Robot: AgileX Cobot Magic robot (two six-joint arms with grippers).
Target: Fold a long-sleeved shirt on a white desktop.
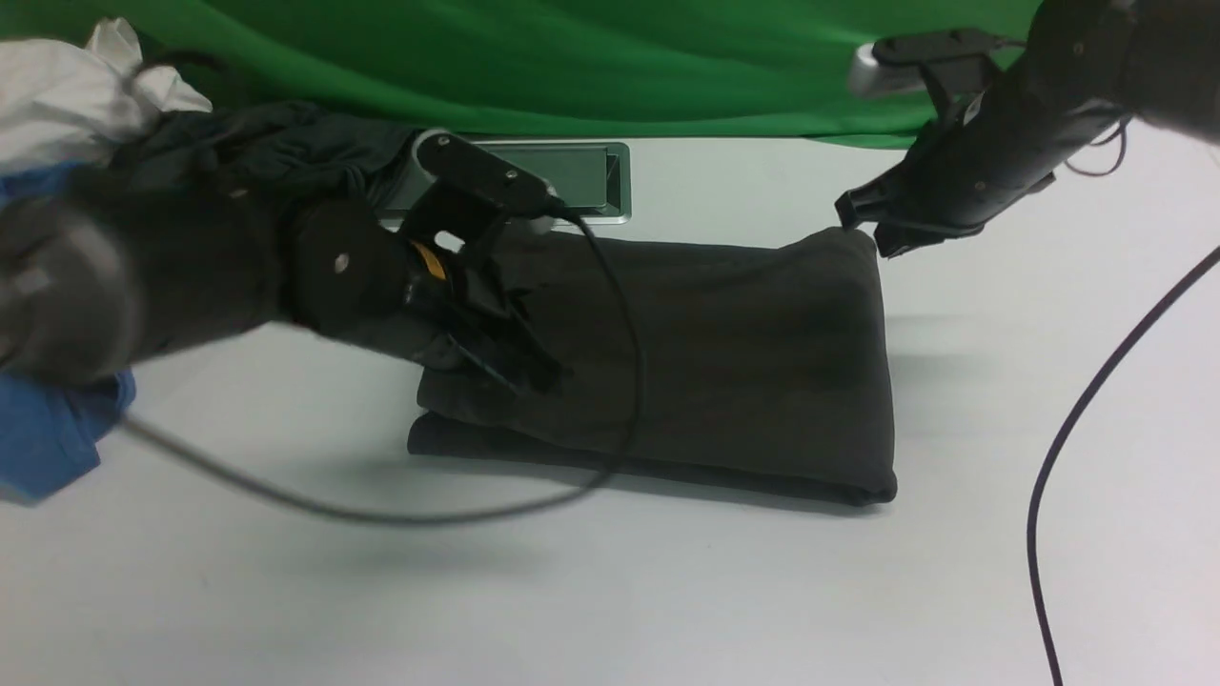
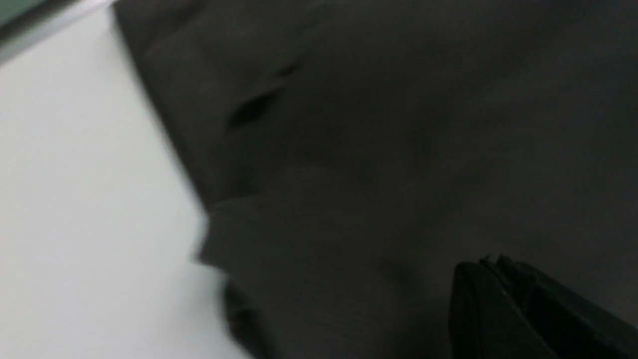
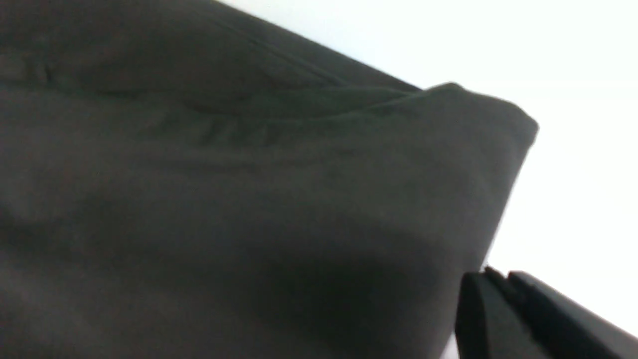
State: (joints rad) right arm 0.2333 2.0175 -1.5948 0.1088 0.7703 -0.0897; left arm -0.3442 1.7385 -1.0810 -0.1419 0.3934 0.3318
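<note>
The long-sleeved shirt [image 1: 724, 353] lies folded into a thick dark rectangle in the middle of the white desktop [image 1: 610, 591]. My left gripper [image 1: 534, 367] hangs over the shirt's left end, its jaws pressed together with nothing showing between them. The left wrist view fills with dark cloth [image 2: 349, 149] under that gripper [image 2: 491, 262]. My right gripper [image 1: 863, 224] sits just above the shirt's far right corner. In the right wrist view this gripper [image 3: 491, 274] is shut beside the shirt's edge [image 3: 299, 199], with bare table behind it.
A grey cable hatch [image 1: 581, 176] sits behind the shirt. A heap of white [image 1: 67, 95], dark grey [image 1: 267, 143] and blue [image 1: 48, 429] garments lies at the far left. Green backdrop [image 1: 572, 57] closes the rear. Black cables [image 1: 1077, 429] trail over the table.
</note>
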